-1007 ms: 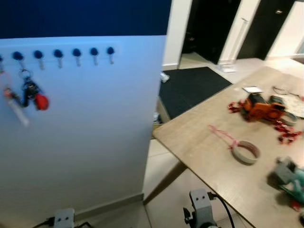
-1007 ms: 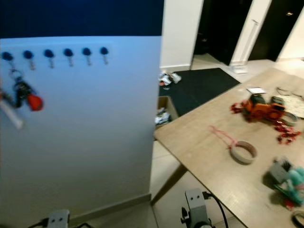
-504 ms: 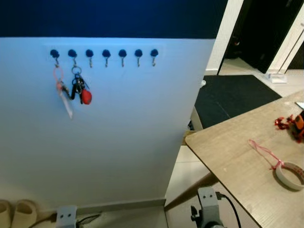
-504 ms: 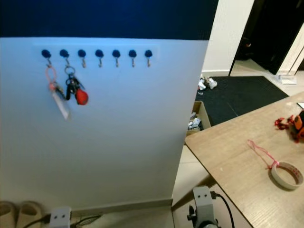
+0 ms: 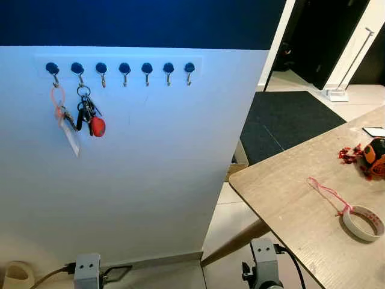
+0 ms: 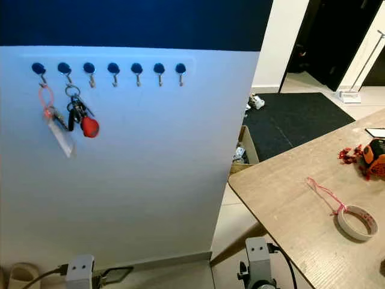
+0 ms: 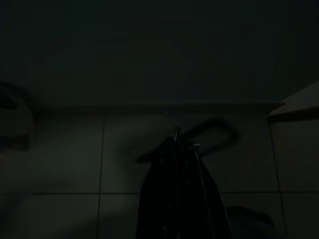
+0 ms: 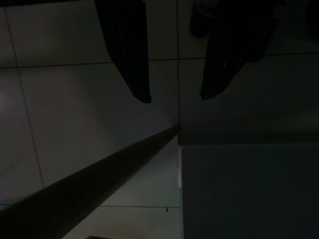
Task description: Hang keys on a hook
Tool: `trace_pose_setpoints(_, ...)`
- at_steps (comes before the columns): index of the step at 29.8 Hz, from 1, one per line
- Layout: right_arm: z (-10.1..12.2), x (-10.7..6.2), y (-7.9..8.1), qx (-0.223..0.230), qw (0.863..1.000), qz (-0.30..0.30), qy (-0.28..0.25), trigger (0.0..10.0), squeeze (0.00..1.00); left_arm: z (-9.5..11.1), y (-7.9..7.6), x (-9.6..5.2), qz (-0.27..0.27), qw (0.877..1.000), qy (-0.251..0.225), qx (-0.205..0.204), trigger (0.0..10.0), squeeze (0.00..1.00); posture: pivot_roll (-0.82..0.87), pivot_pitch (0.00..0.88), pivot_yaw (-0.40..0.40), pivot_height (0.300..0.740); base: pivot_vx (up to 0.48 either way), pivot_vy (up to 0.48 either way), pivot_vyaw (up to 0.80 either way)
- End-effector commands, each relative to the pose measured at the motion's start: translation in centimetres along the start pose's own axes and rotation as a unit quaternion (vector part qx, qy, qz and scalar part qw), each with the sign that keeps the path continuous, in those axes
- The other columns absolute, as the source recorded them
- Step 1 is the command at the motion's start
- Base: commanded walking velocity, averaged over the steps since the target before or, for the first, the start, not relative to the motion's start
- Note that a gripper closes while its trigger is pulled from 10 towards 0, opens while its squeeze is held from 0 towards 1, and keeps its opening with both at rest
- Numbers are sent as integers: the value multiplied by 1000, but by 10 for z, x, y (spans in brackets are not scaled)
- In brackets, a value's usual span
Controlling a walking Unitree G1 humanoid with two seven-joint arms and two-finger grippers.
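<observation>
Keys (image 5: 86, 115) hang on a hook (image 5: 78, 71), upper left; light, jangly, best pinched by the ring; left pincer (image 7: 180, 149) closed on a black loop; right pincer (image 8: 174, 97) spread, empty, over floor.

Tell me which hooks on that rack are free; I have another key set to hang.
The five hooks right of the red-fob keys are bare, out to the rack's right end. The two leftmost are crowded: a pink loop with a tag on the first, the keys on the second.
</observation>
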State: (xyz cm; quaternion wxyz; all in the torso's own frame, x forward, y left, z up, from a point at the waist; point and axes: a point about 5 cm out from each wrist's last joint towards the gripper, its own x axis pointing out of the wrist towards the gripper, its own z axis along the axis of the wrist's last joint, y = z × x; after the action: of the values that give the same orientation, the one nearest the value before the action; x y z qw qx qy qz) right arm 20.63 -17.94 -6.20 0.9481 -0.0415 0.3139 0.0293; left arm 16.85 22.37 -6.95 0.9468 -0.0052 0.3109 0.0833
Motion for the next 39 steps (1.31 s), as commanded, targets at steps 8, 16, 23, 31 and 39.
trace_pose_setpoints(8, -2, 0, 3, 2, 1000, 8, 10, 10000, 0, -1, -9, -1, -11, 1000, -9, -2, 10000, 0, 84, 26, -69, 740, 0, 478, 0)
trace_pose_setpoints(16, -2, 0, 5, -4, 1000, 15, 11, 10000, 0, 5, -10, -1, -12, 999, -36, -6, 10000, 0, 82, 26, -69, 740, 0, 348, 0)
trace_pose_setpoints(23, -3, 0, 6, -9, 1000, 21, 13, 10000, 0, 9, -8, -3, -13, 998, -53, 1, 10000, 0, 83, 26, -69, 740, 0, 0, 0)
trace_pose_setpoints(31, -3, 0, 8, -11, 1000, 24, 13, 10000, 0, 9, -11, -4, -21, 998, -57, 10, 10000, 0, 86, 25, -70, 740, 0, -480, 0)
trace_pose_setpoints(39, -3, 0, 9, -14, 999, 28, 14, 10000, 0, 9, -9, -4, 0, 998, -54, -10, 10000, 0, 86, 24, -71, 740, 0, -337, 0)
